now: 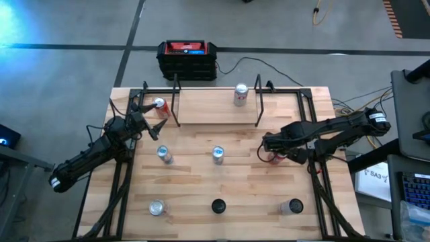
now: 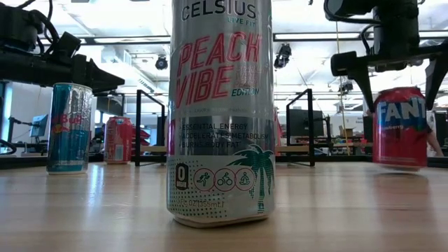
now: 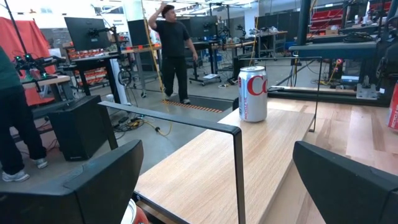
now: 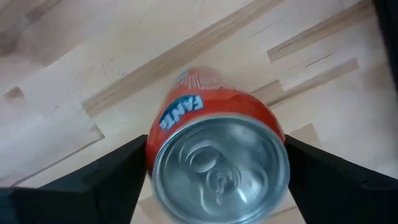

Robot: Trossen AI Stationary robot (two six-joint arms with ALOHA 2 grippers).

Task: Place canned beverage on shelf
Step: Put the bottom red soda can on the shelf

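The shelf (image 1: 216, 107) is a light-wood plank with black rod uprights, standing at the table's far middle. A white can (image 1: 240, 95) stands upright on it, also in the left wrist view (image 3: 253, 93). A red Fanta can (image 1: 276, 158) stands at the table's right. My right gripper (image 1: 272, 152) points down over it, and its open fingers flank the can's top (image 4: 219, 168). My left gripper (image 1: 146, 114) waits open and level at the shelf's left end, beside a red can (image 1: 160, 105). My right gripper comes at the Fanta can from above, one finger (image 2: 365, 87) on each side of its upper wall (image 2: 399, 112). I cannot tell whether the fingers touch the can. The can stands upright, its bottom (image 2: 400, 165) at the tabletop.
Several more cans stand on the table: two mid-table (image 1: 163, 154) (image 1: 218, 155) and three along the near edge (image 1: 156, 208) (image 1: 219, 206) (image 1: 291, 206). A tall Celsius can (image 2: 220, 112) fills the low view. A black-and-red box (image 1: 187, 59) sits beyond the far edge.
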